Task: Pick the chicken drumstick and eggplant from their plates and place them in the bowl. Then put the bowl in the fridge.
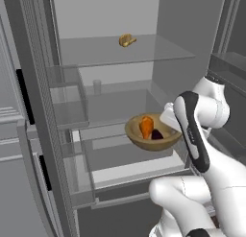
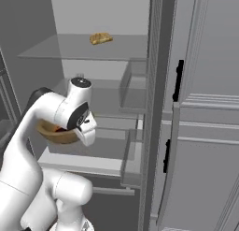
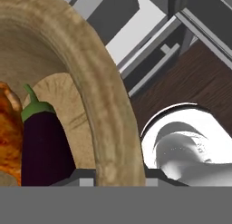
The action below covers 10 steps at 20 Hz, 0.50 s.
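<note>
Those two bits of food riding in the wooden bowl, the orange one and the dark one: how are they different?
The chicken drumstick is orange-brown and mottled; the eggplant is dark purple, almost black, and smooth. The eggplant has a green stem cap; the drumstick has none. In the left base view the drumstick stands taller than the eggplant, which lies low beside it. Both sit inside the bowl, side by side, and both are far smaller than it.

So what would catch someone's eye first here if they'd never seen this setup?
The round light-brown wooden bowl, carried by its rim in front of the open tall grey fridge, holding the orange-brown chicken drumstick beside the dark purple eggplant. Above it, a small golden-brown food item sits on the upper glass shelf.
</note>
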Motion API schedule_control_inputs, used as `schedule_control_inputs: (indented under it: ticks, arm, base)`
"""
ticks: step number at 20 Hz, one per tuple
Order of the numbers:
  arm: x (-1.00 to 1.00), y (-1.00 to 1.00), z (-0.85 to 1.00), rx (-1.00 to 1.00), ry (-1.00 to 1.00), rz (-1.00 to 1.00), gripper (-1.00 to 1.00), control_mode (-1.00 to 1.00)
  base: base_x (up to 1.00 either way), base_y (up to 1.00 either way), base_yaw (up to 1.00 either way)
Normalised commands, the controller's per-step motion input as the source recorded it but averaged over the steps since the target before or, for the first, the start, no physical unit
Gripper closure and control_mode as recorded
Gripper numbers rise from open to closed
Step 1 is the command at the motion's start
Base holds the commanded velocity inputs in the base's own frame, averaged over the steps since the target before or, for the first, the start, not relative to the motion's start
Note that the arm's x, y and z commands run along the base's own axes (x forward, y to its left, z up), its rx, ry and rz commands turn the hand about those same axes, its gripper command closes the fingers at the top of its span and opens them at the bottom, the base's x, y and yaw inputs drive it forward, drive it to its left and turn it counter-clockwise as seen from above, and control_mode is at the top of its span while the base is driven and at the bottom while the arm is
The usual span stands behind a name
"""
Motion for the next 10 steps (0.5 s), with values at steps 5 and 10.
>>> schedule_control_inputs:
  ticks: [5, 10]
  arm:
    - [0.58, 0.72, 0.05, 0.0, 0.0, -0.09, 1.0, -1.0]
    - [0.82, 0.52, 0.0, 0.0, 0.0, -0.08, 1.0, -1.0]
  base:
    - [0.0, 0.0, 0.0]
    - [0.0, 0.0, 0.0]
